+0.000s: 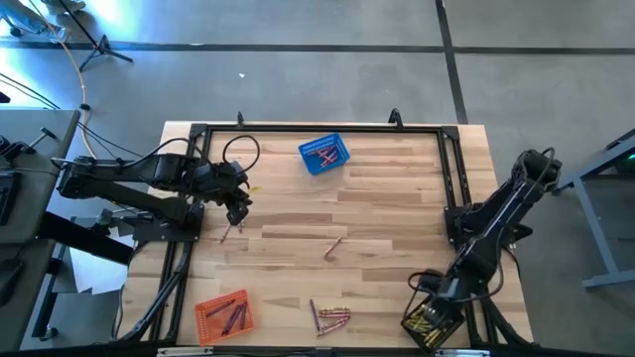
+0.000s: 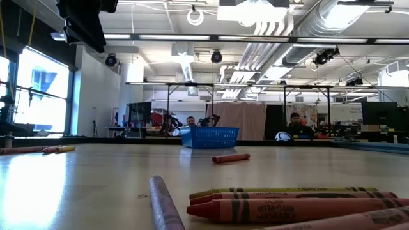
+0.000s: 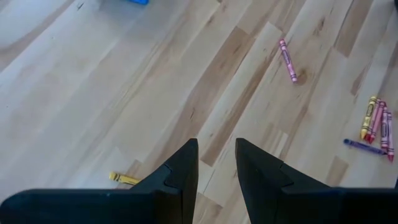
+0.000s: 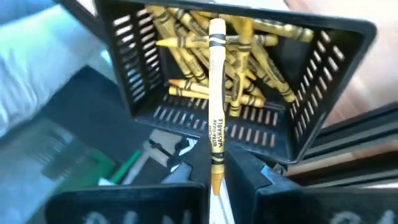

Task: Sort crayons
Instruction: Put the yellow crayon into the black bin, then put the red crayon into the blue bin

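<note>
From above, you see a wooden counter (image 1: pixel 397 188) with a blue basket (image 1: pixel 324 156) of red crayons at the far edge, an orange basket (image 1: pixel 224 315) near the front left, and a black basket (image 1: pixel 433 322) at the front right corner. Loose crayons (image 1: pixel 331 317) lie in a small cluster at front centre, one more (image 1: pixel 331 247) mid-counter. The left pincer (image 1: pixel 236 210) hangs over the left side.

At counter height, the crayon cluster (image 2: pixel 294 204) fills the foreground; people sit far behind, too small to tell more.

Your left wrist camera shows its fingers (image 3: pixel 184 171) parted, released, a yellow crayon (image 3: pixel 124 179) partly hidden beside them.

Your right wrist camera shows the right pincer (image 4: pixel 217 186) grasping an upright yellow crayon (image 4: pixel 216 99) over the black basket (image 4: pixel 311 93) full of yellow crayons (image 4: pixel 249 56).
</note>
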Tool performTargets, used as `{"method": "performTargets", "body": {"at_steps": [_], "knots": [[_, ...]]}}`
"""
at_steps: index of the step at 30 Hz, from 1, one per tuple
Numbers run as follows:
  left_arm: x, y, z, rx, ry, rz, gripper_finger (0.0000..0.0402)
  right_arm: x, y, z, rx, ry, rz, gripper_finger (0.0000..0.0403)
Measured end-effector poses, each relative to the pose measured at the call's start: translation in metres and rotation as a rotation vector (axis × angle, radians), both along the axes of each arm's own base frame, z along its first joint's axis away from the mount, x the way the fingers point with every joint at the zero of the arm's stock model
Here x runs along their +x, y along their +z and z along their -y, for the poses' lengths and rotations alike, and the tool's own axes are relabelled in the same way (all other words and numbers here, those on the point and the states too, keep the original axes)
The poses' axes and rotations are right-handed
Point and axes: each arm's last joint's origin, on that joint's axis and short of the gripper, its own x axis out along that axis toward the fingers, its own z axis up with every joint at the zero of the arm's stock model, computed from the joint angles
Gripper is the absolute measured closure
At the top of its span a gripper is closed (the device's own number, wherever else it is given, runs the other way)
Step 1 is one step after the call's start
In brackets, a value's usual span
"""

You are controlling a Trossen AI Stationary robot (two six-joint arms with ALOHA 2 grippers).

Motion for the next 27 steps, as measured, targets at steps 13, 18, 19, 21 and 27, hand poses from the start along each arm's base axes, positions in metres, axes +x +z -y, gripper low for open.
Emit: {"method": "performTargets", "body": {"at_steps": [13, 18, 19, 21, 27], "knots": [[0.000, 0.000, 0.002, -0.064, -0.034, -0.005, 0.0307, 0.000, 0.003, -0.007, 0.045, -0.025, 0.029, 0.0297], [-0.012, -0.007, 0.003, -0.070, -0.090, -0.147, 0.0307, 0.014, 0.008, -0.008, 0.063, -0.041, 0.208, 0.0297], [-0.015, -0.010, 0.003, -0.081, -0.070, -0.188, 0.0307, 0.016, 0.008, -0.006, 0.044, -0.059, 0.237, 0.0297], [-0.022, -0.018, 0.005, -0.113, -0.010, -0.268, 0.0307, 0.022, 0.007, -0.001, -0.004, -0.097, 0.288, 0.0297], [-0.034, -0.058, 0.014, -0.183, 0.173, -0.434, 0.0307, 0.045, 0.006, 0.021, -0.201, -0.198, 0.478, 0.0297]]}}
